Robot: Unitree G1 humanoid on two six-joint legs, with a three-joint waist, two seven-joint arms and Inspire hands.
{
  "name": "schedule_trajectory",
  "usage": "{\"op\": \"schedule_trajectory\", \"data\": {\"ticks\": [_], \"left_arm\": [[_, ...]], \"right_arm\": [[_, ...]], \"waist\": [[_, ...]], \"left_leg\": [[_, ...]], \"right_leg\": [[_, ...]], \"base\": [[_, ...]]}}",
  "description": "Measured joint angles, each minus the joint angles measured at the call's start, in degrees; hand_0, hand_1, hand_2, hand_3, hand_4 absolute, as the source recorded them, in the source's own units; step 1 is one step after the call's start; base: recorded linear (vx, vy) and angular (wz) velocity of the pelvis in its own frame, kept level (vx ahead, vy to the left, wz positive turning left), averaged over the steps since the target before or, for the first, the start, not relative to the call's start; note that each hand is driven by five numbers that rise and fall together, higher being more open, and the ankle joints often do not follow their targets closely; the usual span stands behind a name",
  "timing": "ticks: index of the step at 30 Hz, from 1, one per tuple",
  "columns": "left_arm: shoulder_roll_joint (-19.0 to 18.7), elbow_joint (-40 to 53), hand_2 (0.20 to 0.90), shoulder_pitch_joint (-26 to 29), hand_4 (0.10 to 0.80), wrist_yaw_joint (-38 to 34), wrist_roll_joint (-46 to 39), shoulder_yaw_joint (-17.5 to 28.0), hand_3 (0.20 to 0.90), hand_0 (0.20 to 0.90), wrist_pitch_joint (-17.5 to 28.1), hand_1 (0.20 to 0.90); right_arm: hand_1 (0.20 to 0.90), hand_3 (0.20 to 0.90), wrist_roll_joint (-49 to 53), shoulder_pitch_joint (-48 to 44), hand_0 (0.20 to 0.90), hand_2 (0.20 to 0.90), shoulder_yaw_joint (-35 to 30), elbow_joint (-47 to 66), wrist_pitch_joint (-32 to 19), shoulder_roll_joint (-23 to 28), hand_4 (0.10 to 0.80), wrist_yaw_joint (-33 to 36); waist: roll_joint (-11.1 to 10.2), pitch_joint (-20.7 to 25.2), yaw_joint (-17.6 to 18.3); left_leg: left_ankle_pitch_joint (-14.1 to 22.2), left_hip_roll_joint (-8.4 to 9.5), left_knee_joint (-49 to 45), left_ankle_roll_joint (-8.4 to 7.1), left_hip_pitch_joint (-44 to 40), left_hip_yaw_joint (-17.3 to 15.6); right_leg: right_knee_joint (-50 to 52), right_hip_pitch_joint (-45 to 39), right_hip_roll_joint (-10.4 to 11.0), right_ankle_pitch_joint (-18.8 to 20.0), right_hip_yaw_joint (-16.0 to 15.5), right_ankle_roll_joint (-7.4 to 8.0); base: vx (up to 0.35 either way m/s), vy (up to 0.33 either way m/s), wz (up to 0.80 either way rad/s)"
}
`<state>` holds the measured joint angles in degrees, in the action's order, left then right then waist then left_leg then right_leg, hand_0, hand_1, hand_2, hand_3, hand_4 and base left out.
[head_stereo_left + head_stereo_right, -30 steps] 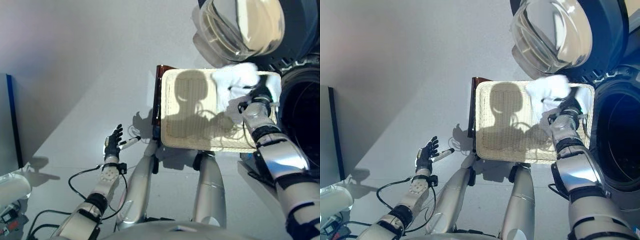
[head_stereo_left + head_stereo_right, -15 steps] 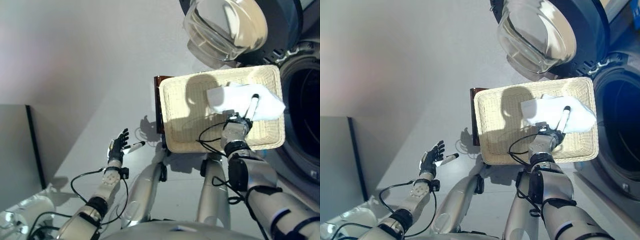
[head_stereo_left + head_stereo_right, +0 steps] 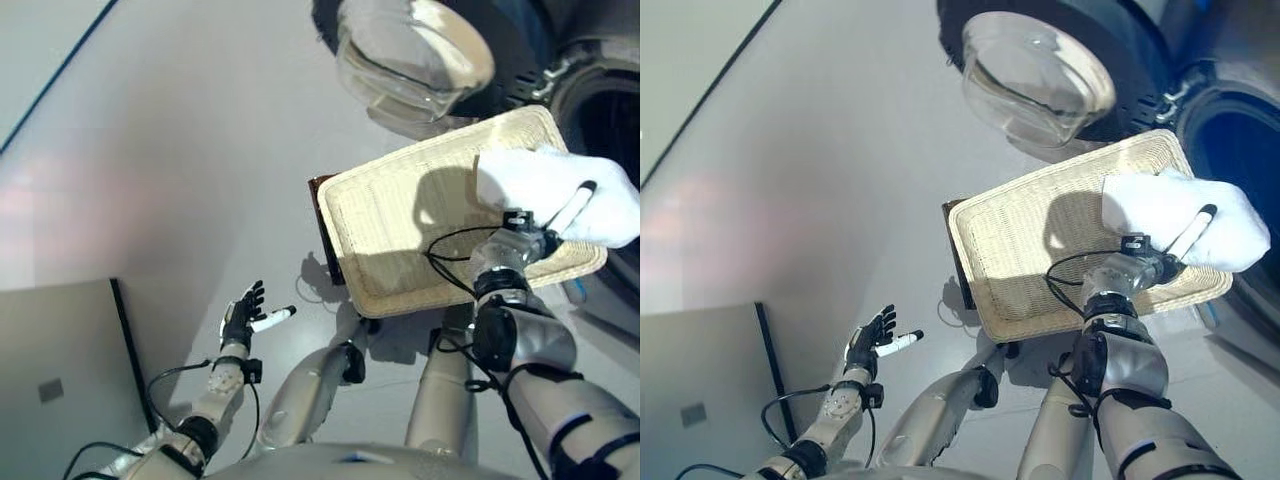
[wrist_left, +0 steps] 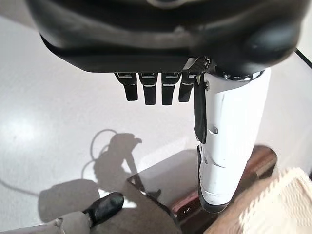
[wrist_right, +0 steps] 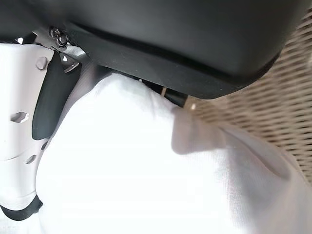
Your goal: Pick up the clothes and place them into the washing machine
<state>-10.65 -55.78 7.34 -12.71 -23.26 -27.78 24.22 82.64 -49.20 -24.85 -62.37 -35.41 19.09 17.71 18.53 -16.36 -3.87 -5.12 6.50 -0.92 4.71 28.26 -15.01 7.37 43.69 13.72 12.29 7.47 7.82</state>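
A white cloth [image 3: 555, 190] lies bunched at the right end of the cream wicker basket [image 3: 400, 235] and hangs over its right rim. My right hand [image 3: 528, 235] is shut on the cloth, with its white-covered thumb [image 5: 19, 117] laid across the cloth [image 5: 146, 170] and its fingers buried beneath. The washing machine's dark drum opening [image 3: 1230, 150] is just right of the basket, and its glass door [image 3: 415, 55] stands swung open above. My left hand [image 3: 243, 315] hovers open over the floor at the lower left, holding nothing.
The basket rests on a dark brown stand [image 3: 322, 220]; its edge also shows past the left thumb [image 4: 253, 165]. A grey panel [image 3: 60, 380] stands at the lower left. Pale floor surrounds the basket.
The camera has swung, shifting the whole scene. Relative to the basket, my right hand and the cloth have slid from its far right corner over its right rim, toward the drum. The left hand has risen a little, still open and empty.
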Motion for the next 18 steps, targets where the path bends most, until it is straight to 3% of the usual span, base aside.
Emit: {"op": "schedule_trajectory", "data": {"ticks": [10, 13, 14, 15, 18], "left_arm": [[1.05, 0.09, 0.9, -0.66, 0.8, 1.5, -1.1, -0.46, 0.9, 0.9, 1.14, 0.9], [1.06, 0.08, 0.9, -1.34, 0.8, 1.5, -1.25, -0.49, 0.9, 0.9, 1.16, 0.9], [1.06, 0.05, 0.9, -1.44, 0.8, 1.48, -1.26, -0.49, 0.9, 0.9, 1.16, 0.9], [1.06, 0.07, 0.9, -1.54, 0.8, 1.48, -1.26, -0.49, 0.9, 0.9, 1.15, 0.9], [1.06, 0.07, 0.9, -1.61, 0.8, 1.48, -1.28, -0.49, 0.9, 0.9, 1.16, 0.9]], "right_arm": [[0.2, 0.2, -1.6, -1.71, 0.2, 0.2, -0.14, 15.18, -5.11, 3.82, 0.3, 4.9], [0.2, 0.2, -6.21, -2.96, 0.2, 0.2, 0.04, 22.12, -7.84, 4.54, 0.3, 8.1], [0.244, 0.244, -6.91, -3.43, 0.244, 0.244, 0.04, 23.61, -8.52, 4.57, 0.331, 9.21], [0.9, 0.9, -7.41, -3.85, 0.9, 0.9, 0.02, 24.5, -8.69, 4.6, 0.8, 10.45], [0.9, 0.9, -8.97, -4.3, 0.9, 0.9, 0.43, 23.77, -8.59, 4.66, 0.8, 12.54]], "waist": [[2.2, 1.73, 1.63], [2.9, 2.29, 1.77], [2.97, 2.35, 1.77], [3.03, 2.4, 1.78], [3.05, 2.42, 1.79]], "left_leg": [[1.28, 0.64, 0.22, -0.12, -0.85, -2.66], [1.4, 0.65, 0.25, -0.07, -0.96, -2.68], [1.41, 0.65, 0.27, -0.09, -0.96, -2.68], [1.44, 0.65, 0.27, -0.14, -0.97, -2.68], [1.5, 0.65, 0.27, -0.19, -0.99, -2.7]], "right_leg": [[-0.85, 0.9, -0.09, 0.39, 2.07, 0.57], [-0.77, 0.98, -0.25, 0.4, 2.4, 0.56], [-0.77, 1.04, -0.3, 0.4, 2.49, 0.56], [-0.76, 1.06, -0.35, 0.4, 2.56, 0.56], [-0.74, 1.11, -0.38, 0.4, 2.65, 0.56]], "base": [[0.019, 0.004, -0.19], [0.022, -0.01, -0.06], [0.0, 0.0, 0.0], [0.012, -0.011, -0.03], [0.0, 0.0, 0.0]]}}
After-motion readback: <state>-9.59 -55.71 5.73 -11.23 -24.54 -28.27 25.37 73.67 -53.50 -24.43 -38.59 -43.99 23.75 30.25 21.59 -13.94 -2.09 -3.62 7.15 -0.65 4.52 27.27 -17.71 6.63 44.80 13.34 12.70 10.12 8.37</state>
